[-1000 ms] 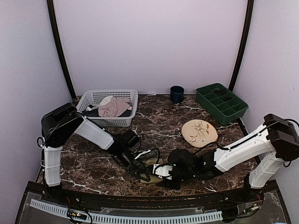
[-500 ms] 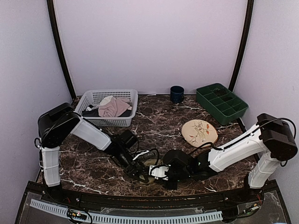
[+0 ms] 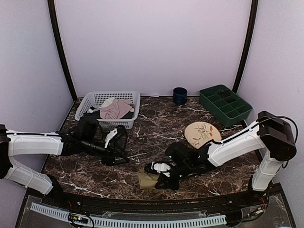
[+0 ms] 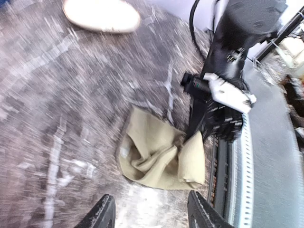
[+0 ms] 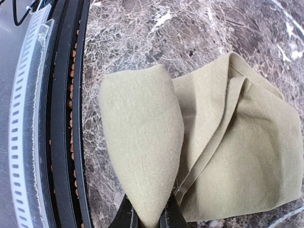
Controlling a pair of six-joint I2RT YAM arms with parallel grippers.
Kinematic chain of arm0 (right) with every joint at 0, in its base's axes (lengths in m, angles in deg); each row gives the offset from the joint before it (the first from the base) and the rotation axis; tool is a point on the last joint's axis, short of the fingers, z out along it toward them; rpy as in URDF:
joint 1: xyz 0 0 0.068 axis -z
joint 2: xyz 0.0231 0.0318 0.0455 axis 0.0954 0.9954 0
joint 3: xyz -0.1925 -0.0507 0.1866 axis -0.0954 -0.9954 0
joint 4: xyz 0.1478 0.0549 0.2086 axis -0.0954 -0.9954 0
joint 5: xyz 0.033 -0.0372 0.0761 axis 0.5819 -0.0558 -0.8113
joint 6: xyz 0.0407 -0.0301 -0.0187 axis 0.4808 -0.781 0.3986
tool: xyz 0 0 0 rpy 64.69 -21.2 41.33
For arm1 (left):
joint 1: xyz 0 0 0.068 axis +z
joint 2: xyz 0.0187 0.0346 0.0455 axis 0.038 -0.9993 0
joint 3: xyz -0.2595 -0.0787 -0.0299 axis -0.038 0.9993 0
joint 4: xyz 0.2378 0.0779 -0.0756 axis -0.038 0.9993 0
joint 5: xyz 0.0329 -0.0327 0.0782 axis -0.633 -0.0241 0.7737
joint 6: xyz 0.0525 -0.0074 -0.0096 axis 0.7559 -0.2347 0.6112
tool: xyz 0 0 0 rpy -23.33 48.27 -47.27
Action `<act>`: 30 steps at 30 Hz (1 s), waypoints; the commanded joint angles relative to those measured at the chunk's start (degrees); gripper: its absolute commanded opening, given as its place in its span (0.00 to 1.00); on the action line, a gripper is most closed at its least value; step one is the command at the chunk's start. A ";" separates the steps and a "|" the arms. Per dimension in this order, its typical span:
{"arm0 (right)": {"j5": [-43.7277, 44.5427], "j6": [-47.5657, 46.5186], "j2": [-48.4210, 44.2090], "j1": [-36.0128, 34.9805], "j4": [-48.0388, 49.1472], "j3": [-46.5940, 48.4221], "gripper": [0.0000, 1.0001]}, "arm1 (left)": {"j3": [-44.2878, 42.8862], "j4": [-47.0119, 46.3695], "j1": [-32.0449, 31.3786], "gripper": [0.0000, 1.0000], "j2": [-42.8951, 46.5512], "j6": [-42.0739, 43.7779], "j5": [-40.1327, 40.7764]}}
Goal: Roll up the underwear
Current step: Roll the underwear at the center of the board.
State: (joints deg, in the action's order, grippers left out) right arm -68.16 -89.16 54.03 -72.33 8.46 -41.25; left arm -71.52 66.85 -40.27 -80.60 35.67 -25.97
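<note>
Olive-khaki and crumpled, the underwear (image 3: 148, 180) lies on the dark marbled table (image 3: 156, 123) close to its near edge, just in front of the right arm's wrist. The right gripper (image 5: 147, 216) is closed tight on a raised fold of the cloth, its two fingers (image 5: 127, 217) pinching the narrow end of a rounded flap while the rest of the garment spreads flat beside it. The left gripper (image 4: 152, 216) hovers well apart to the left with its jaws spread wide, holding nothing.
</note>
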 commanded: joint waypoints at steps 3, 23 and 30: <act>-3.05 1.73 -1.02 1.60 -2.11 -1.11 0.00 | 7.37 -3.94 -2.29 0.54 9.74 -0.93 11.18; -20.01 7.50 6.81 4.98 -13.09 7.36 0.00 | 2.99 -6.47 -23.01 0.53 2.30 11.73 30.52; -26.50 11.66 10.77 8.29 -14.90 9.23 0.00 | 2.46 -6.65 -30.02 0.53 0.50 15.67 37.16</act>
State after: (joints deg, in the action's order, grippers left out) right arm -89.32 -81.27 61.36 -65.55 -2.16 -33.82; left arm -67.57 60.05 -67.15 -79.73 47.30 5.79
